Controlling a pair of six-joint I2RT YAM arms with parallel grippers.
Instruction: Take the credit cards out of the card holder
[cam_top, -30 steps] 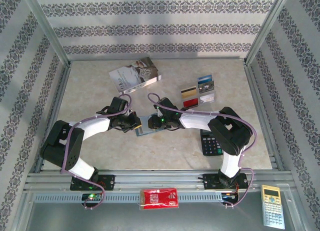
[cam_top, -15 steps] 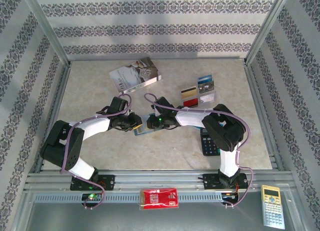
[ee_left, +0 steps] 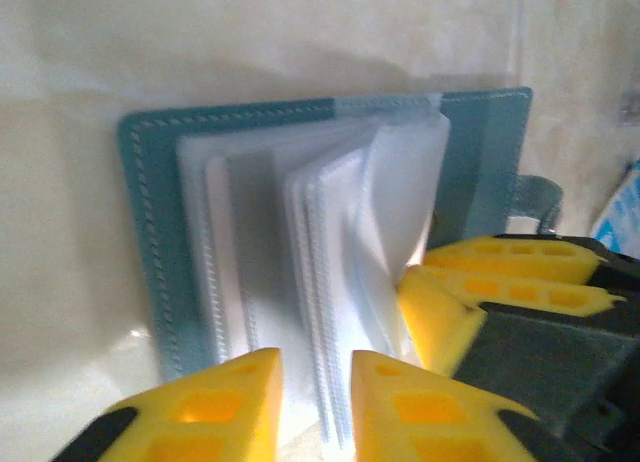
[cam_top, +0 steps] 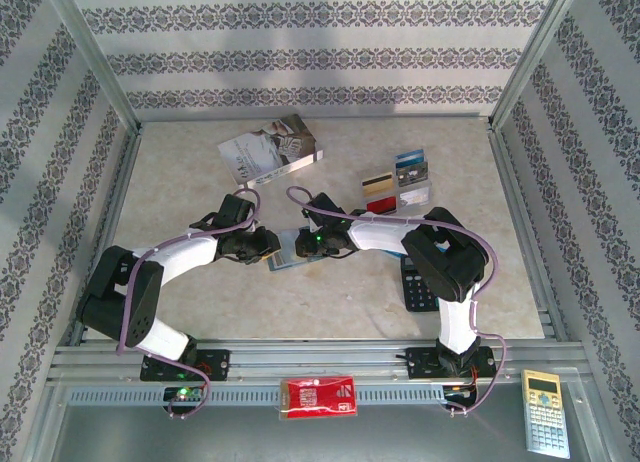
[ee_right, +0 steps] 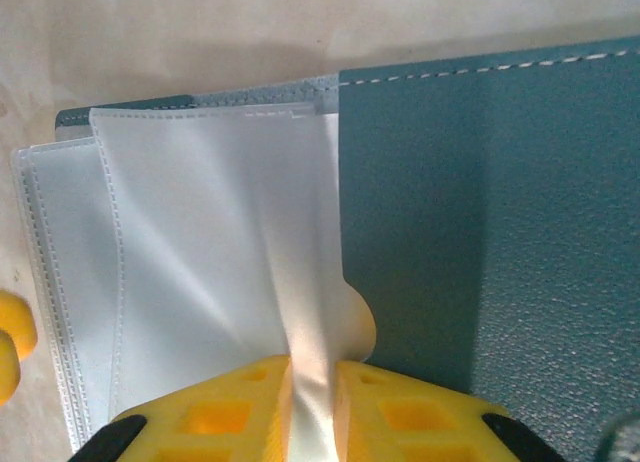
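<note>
Card holder (ee_left: 150,232) laid open, a clear sleeve (ee_right: 220,232) pinched tight by the right gripper (ee_right: 312,392), left gripper (ee_left: 315,402) nearly closed at the sleeve edges, its grip cannot be told

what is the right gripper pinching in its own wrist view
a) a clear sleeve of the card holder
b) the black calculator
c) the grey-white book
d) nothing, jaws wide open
a: the right gripper has its yellow fingers closed on a clear sleeve that fans out from the open blue-grey card holder.
</note>
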